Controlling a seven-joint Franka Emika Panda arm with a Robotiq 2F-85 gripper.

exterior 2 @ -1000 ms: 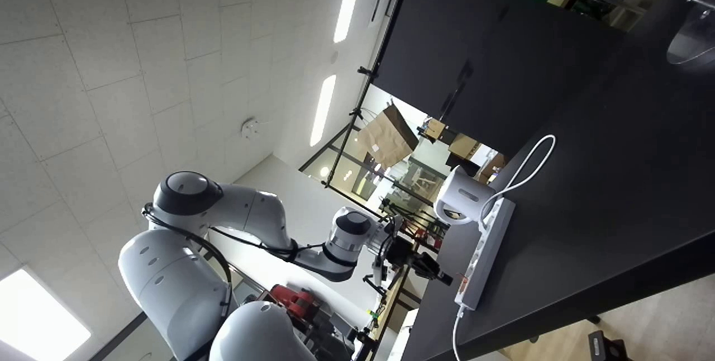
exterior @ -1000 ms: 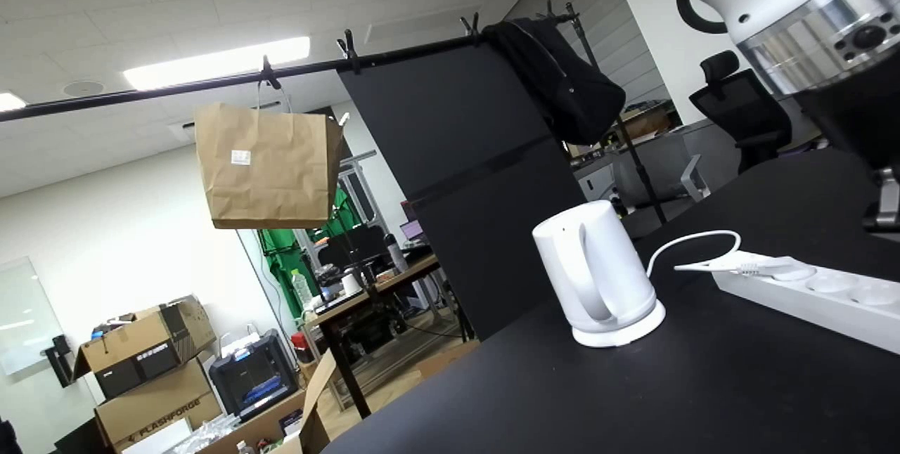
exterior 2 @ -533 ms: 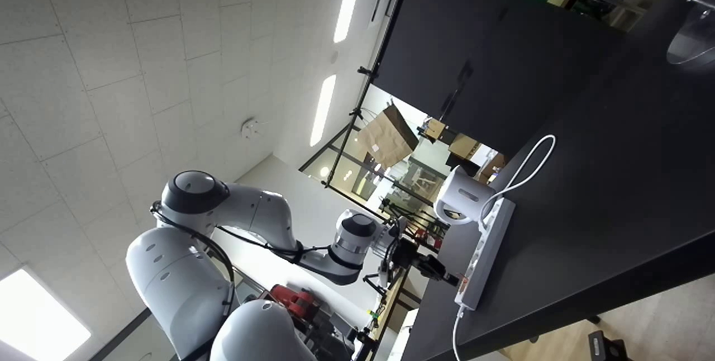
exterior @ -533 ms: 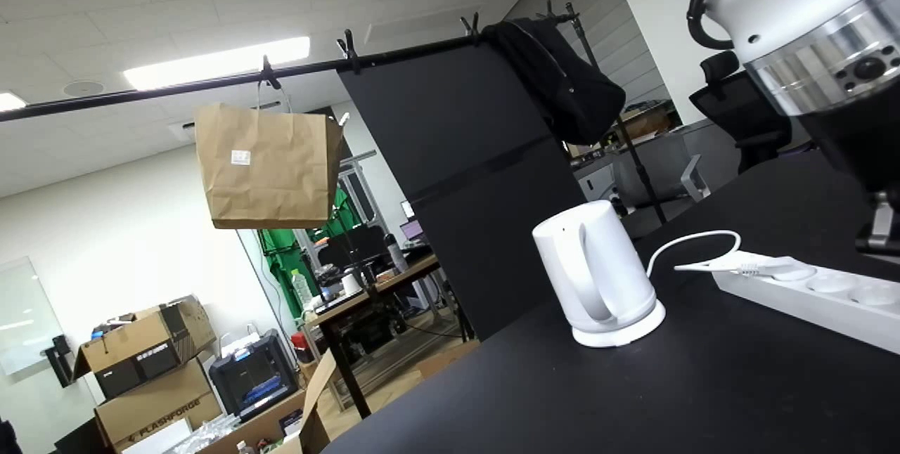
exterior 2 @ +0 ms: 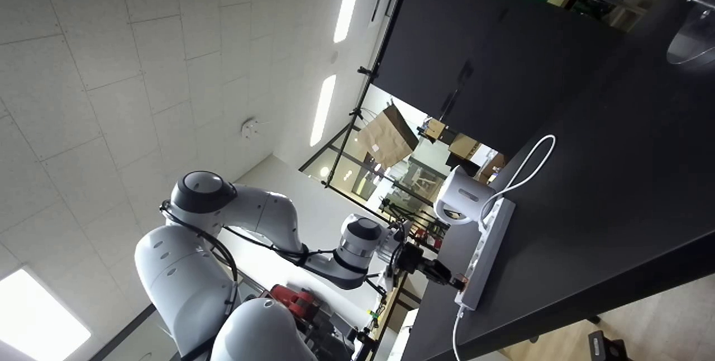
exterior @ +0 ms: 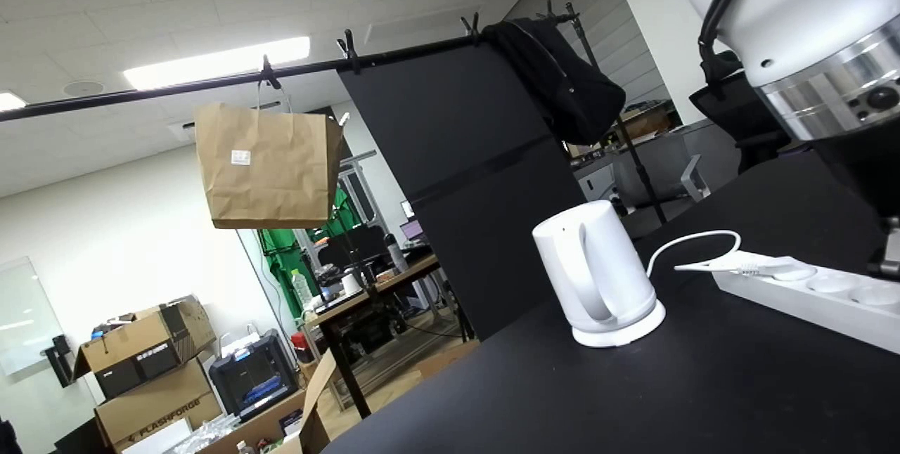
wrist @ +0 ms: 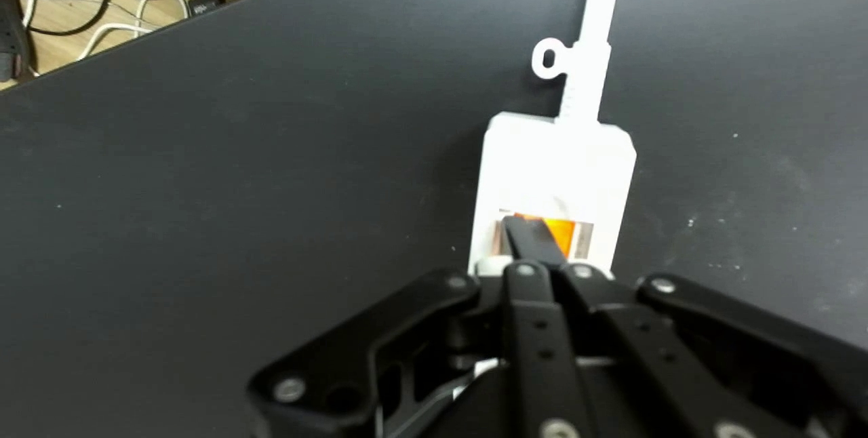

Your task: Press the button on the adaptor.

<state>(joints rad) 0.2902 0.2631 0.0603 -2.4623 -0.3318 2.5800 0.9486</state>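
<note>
The adaptor, a long flat white power strip, lies on the black table in both exterior views (exterior: pixel 780 297) (exterior 2: pixel 494 255). Its cable end shows in the wrist view (wrist: pixel 549 163). An orange button (wrist: pixel 561 232) sits near that end, partly covered by my gripper's fingertips (wrist: pixel 525 221). My gripper is shut with nothing seen between the fingers. In an exterior view its tips (exterior 2: pixel 461 283) point down at the orange button and look to be at it. I cannot tell whether the button is pushed in.
A white electric kettle (exterior: pixel 598 271) stands upright by the strip's far end. Its white cable (exterior 2: pixel 534 166) loops over the table to a plug in the strip. A clear object (exterior 2: pixel 692 39) stands farther along the table (exterior 2: pixel 592 182). A brown paper bag (exterior: pixel 271 166) hangs behind.
My arm and gripper have moved down and toward the strip, from above and beside it to the orange button. The strip and kettle have not moved.
</note>
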